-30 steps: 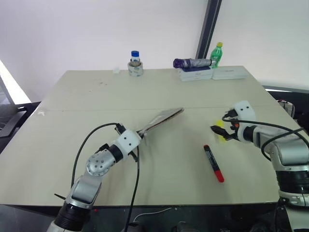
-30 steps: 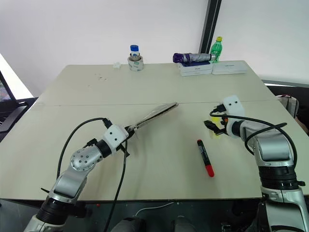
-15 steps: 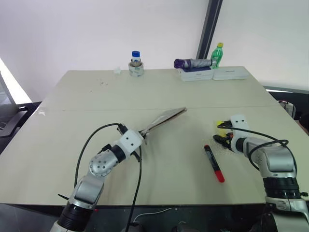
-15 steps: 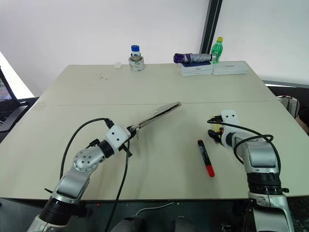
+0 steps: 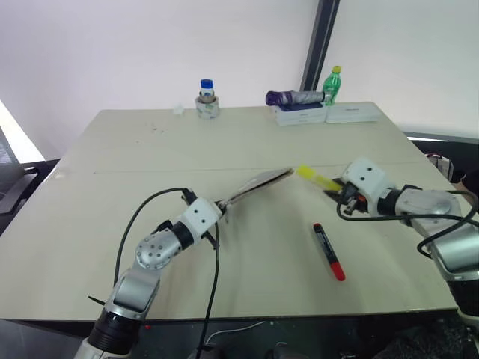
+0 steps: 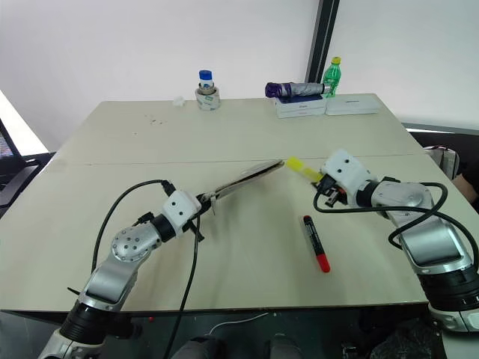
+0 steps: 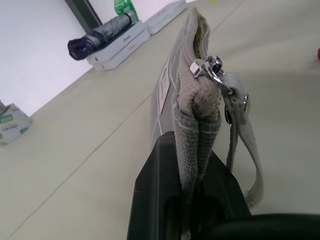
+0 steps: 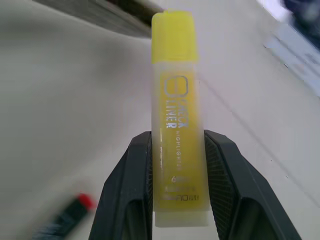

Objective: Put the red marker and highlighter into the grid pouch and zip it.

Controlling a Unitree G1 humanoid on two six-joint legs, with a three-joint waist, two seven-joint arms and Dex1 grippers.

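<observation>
- The short translucent yellow highlighter [image 8: 176, 125] bears silver print along its barrel: a boxed logo, then "LINER" with "HIGHLIGHTER" in small letters beside it; the smaller print near its end is too small to read.

The robot's two arms are built of silver-grey metal segments with white plastic housings at the wrists. The left arm [image 5: 157, 254] has a rounded silver joint ringed with small dark screw holes, and a black cable loops from it to the white wrist block. The right arm [image 5: 430, 213] carries a white wrist block with two dark round spots; black cables curl beside that block. Each gripper's fingers [image 8: 125, 200] are matte black, with flat sides.
</observation>
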